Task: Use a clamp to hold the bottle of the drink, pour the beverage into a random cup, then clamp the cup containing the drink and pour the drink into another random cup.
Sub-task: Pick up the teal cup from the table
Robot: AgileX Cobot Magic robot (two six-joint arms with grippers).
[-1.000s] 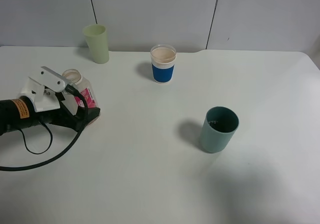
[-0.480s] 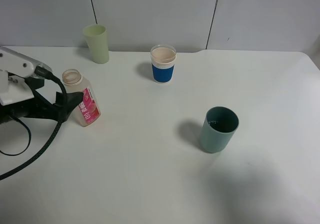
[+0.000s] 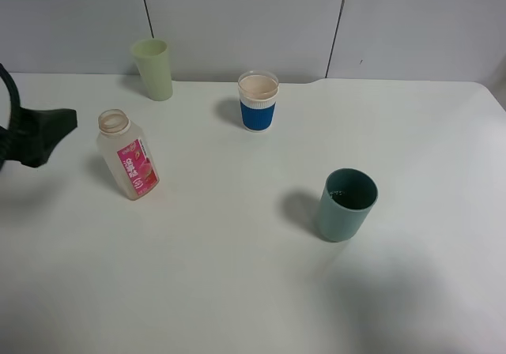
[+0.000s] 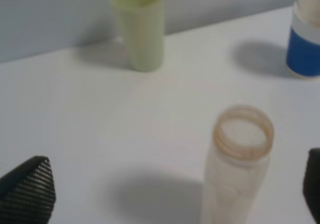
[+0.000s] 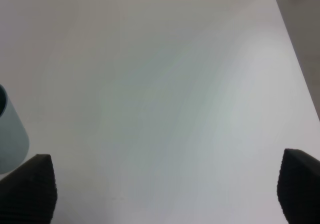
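White table (image 3: 237, 291): empty bottle (image 3: 129, 158) standing free; teal cup (image 3: 345, 205) holds drink; blue-banded cup (image 3: 258, 102) awaits pour; left gripper (image 4: 170, 191), right gripper (image 5: 165, 189) spread, empty.

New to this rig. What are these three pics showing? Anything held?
It is a two-armed robot at a white table. The wide picture comes from a camera mounted high, off the arms. The other two come from cameras on the wrists, looking out between each arm's two black fingers: those are the dark corners. The left gripper is open; the uncapped clear plastic bottle with a pink label stands just ahead, apart from it. The right gripper is open too, with the dull teal cylindrical cup at the edge of its view. At the back stand a pale green tall tumbler and a white cup with a blue band. Nothing is held.
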